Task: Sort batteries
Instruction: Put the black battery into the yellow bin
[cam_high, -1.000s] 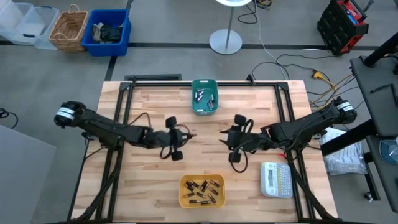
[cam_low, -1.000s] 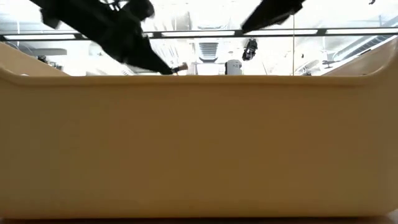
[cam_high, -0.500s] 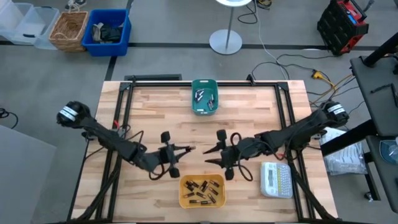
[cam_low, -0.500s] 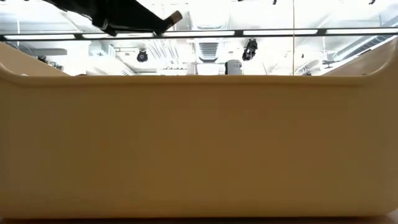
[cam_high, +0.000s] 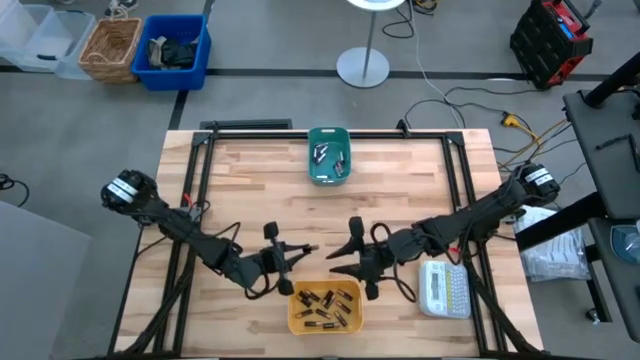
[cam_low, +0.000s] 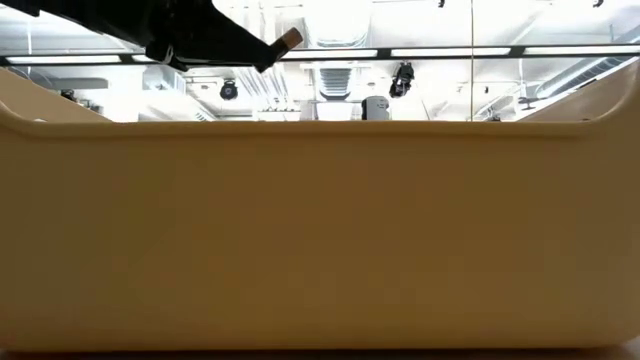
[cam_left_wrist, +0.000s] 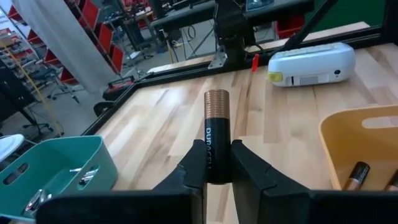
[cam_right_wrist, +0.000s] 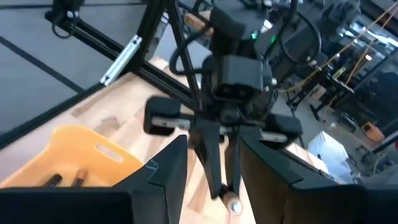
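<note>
Batteries, small dark cylindrical cells with copper-coloured ends (cam_high: 322, 303), are seen lying in the yellow plastic bin (cam_high: 296, 318) at the near edge of the pale wooden slatted table (cam_high: 250, 190). More small silvery cells (cam_high: 330, 160) are held in the teal plastic bin (cam_high: 312, 176) at the far edge of the table. One black battery with a copper-coloured top (cam_left_wrist: 216, 134) is clamped upright between the two dark fingers of the left hand (cam_left_wrist: 217, 169); in the high view this left hand (cam_high: 300, 251) is placed just beside the far left corner of the yellow bin. The right hand (cam_high: 340, 262) is positioned opposite it, by the bin's far right corner, with its fingers spread apart and nothing held between them. A white label-maker device with a keypad (cam_high: 443, 288) is set on the table to the right of the yellow bin.
</note>
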